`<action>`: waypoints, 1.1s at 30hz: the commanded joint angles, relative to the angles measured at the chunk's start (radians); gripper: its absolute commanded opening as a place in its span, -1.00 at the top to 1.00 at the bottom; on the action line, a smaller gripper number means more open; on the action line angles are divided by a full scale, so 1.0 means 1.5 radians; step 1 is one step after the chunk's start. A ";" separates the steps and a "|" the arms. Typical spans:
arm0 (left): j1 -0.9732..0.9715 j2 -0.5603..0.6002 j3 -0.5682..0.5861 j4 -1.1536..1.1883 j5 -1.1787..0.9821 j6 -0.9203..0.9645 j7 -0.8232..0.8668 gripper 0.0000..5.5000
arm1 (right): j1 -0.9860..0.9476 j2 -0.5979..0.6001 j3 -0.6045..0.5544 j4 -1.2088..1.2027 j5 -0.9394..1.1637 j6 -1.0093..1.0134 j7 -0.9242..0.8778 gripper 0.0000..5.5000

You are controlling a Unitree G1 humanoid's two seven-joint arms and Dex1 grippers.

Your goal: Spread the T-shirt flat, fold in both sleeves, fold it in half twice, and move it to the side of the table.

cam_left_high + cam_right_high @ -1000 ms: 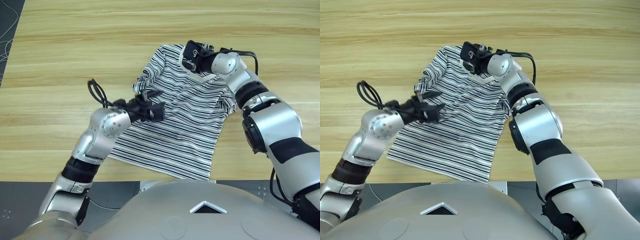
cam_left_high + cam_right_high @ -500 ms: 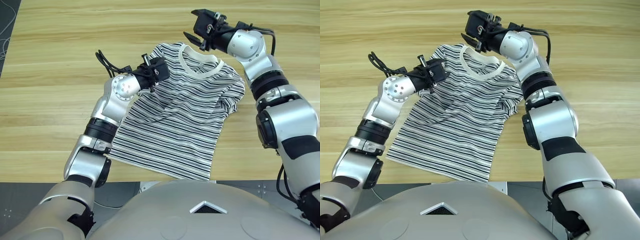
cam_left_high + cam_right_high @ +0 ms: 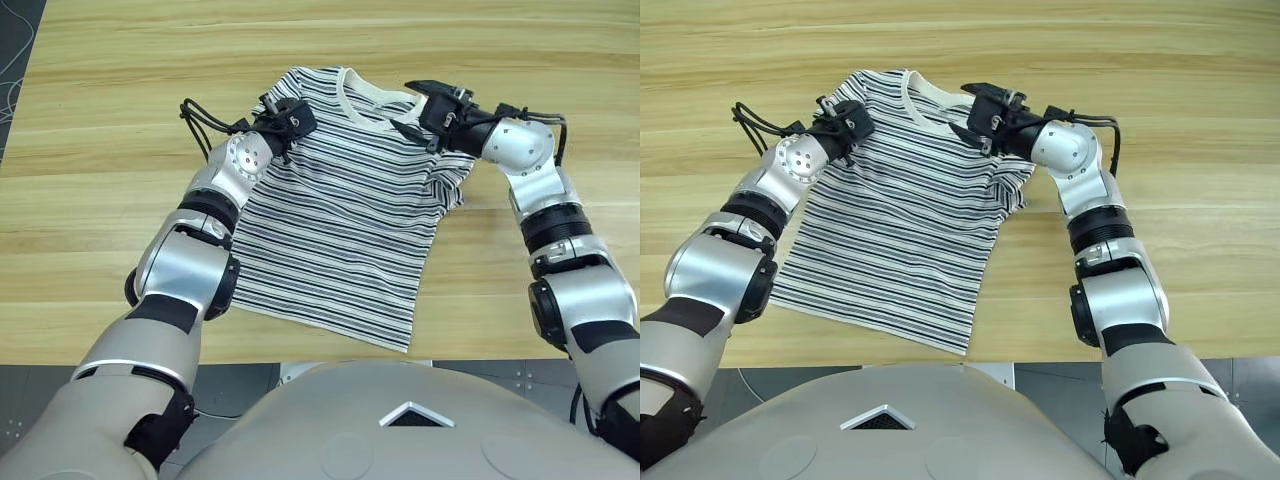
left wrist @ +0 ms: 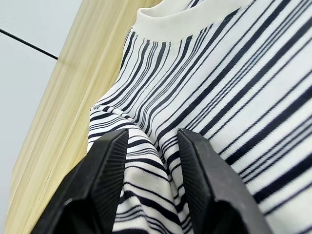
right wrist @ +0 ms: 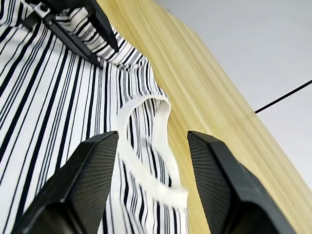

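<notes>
Your left fingers (image 4: 108, 181) press on the far left shoulder (image 3: 300, 84) of the T-shirt (image 3: 350, 220) on the table (image 3: 110, 80). Your right fingers (image 5: 92, 181) hover spread beside its collar (image 3: 366, 96).

Robot lab or test room, by the look. Bare wood-grain worktop (image 3: 120, 90). Dark grey floor (image 3: 20, 35) at 11 o'clock, with a thin loose cable (image 3: 8, 60) lying on it. Beyond the worktop's edge a pale plain surface (image 4: 29, 14), wall or floor unclear, crossed by one black seam (image 4: 29, 44).
</notes>
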 commanded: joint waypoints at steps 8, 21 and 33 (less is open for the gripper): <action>0.023 0.042 0.011 0.014 0.003 0.012 0.004 0.32 | -0.027 -0.040 0.001 0.094 -0.021 0.024 -0.037 0.04; 0.075 0.076 0.024 -0.033 -0.008 -0.007 -0.010 0.32 | -0.078 -0.050 0.020 0.236 -0.064 0.012 -0.070 0.04; 0.145 0.112 0.029 -0.124 -0.019 -0.011 -0.047 0.32 | -0.200 -0.082 0.168 0.354 -0.267 0.041 -0.271 0.04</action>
